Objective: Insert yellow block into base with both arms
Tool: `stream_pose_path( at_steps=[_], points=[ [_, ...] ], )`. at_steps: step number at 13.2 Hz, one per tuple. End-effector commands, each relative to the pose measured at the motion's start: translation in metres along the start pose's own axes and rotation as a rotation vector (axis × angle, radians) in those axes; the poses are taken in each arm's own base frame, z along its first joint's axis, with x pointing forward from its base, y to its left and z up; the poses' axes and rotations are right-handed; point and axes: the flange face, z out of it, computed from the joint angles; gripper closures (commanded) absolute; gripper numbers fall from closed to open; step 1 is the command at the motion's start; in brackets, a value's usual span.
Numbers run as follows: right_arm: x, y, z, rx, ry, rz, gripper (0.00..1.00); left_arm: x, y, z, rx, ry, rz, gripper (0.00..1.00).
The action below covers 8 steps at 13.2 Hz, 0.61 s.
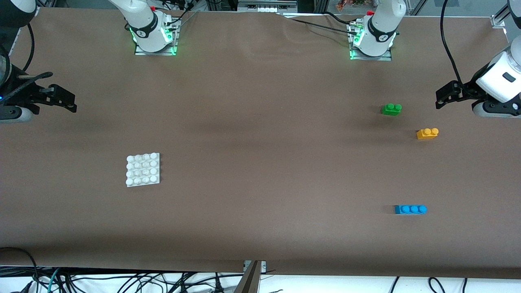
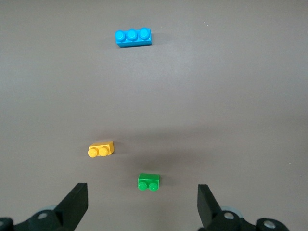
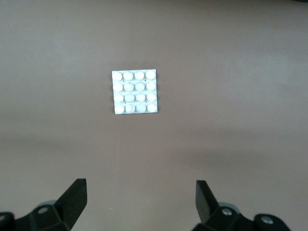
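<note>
Yellow block (image 1: 427,133): flat on the brown table (image 1: 260,134), studs up, toward the left arm's end, untouched. Green brick (image 1: 391,109) just beside it, a little farther from the front camera and slightly toward the table's middle; a clear strip of table between the two, edges not touching. Blue three-stud brick (image 1: 410,209) well apart from both, much nearer the front camera, long side running along the table's length. Bare brown surface all round each brick.

Base (image 1: 143,169): white square stud plate, flat, toward the right arm's end and well apart from all three bricks, with a wide open stretch of table between. Edges nearly square to the table's edges, only slightly turned. Nothing on its studs.

Left gripper (image 1: 439,97): up in the air at the table's left-arm edge, not over any brick, jaws spread wide and empty. Same in the left wrist view, fingers (image 2: 74,204) well apart, green brick (image 2: 148,182) and yellow block (image 2: 101,149) on the table past them, blue brick (image 2: 133,37) farther off.

Right gripper (image 1: 72,103): aloft at the right-arm edge of the table, clear of the base, holding nothing. Fingers (image 3: 72,199) parted wide in the right wrist view, base (image 3: 134,92) out ahead with bare table all round it.
</note>
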Motion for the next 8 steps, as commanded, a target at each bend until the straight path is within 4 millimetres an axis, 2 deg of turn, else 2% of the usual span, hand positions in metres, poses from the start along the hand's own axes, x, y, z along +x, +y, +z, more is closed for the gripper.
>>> stream_pose_path(
  at_steps=[1,7,8],
  points=[
    [0.0031,0.0016,-0.008,-0.006,0.015,0.011,0.0,0.0025,-0.0009,-0.0056,-0.013,0.002,-0.01,0.0],
    [0.002,0.0022,-0.0064,-0.004,0.004,-0.007,0.0,0.0025,-0.0009,-0.0056,-0.013,0.002,-0.009,0.0],
    [0.0029,0.001,0.0012,-0.001,-0.015,-0.014,0.0,0.0025,-0.0009,-0.0056,-0.013,0.002,-0.01,0.0]
  ],
)
